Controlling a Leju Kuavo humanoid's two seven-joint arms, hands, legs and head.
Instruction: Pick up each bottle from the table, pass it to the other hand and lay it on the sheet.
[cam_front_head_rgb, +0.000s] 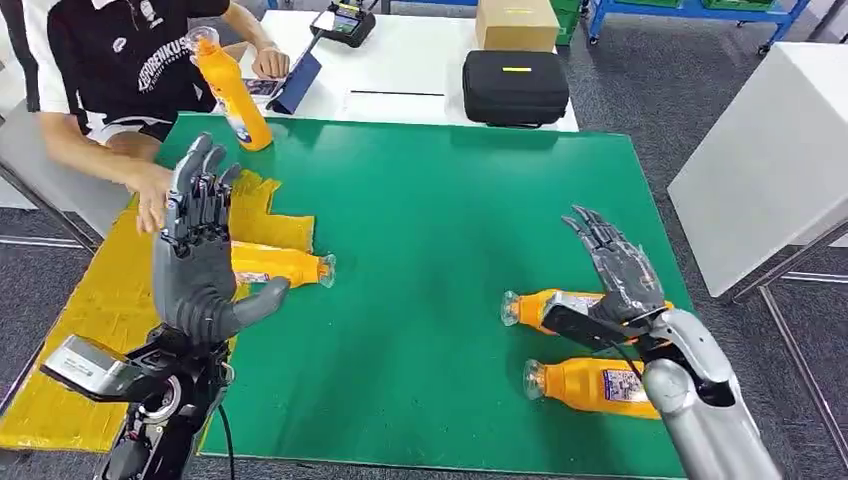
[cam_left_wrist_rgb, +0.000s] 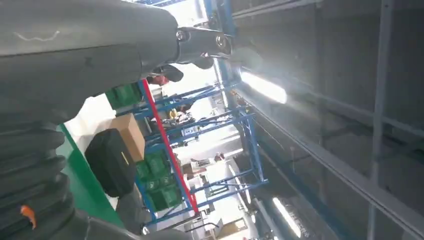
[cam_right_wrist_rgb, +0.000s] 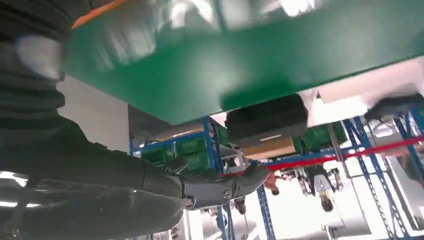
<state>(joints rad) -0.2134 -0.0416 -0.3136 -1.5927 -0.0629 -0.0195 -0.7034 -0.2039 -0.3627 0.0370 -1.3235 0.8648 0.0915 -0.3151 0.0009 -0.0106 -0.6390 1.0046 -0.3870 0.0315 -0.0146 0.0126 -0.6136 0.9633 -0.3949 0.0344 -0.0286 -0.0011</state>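
L hand (cam_front_head_rgb: 200, 250) raised, fingers spread, empty, hiding part of bottle (cam_front_head_rgb: 285, 265) lying on yellow sheet (cam_front_head_rgb: 90, 310). R hand (cam_front_head_rgb: 615, 275) released, above two bottles (cam_front_head_rgb: 545, 308) near right, partly covered. Another bottle (cam_front_head_rgb: 232, 92) stands far left

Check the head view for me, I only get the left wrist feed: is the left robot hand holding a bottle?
Observer: No. The left robot hand is raised, fingers spread, holding nothing.
Operator: Right one?
Observer: The right robot hand is over the farther orange bottle, fingers extended, not closed on it.
Operator: Other bottles?
Observer: A nearer orange bottle lies beside it on the green mat. A third bottle lies at the edge of the yellow sheet.
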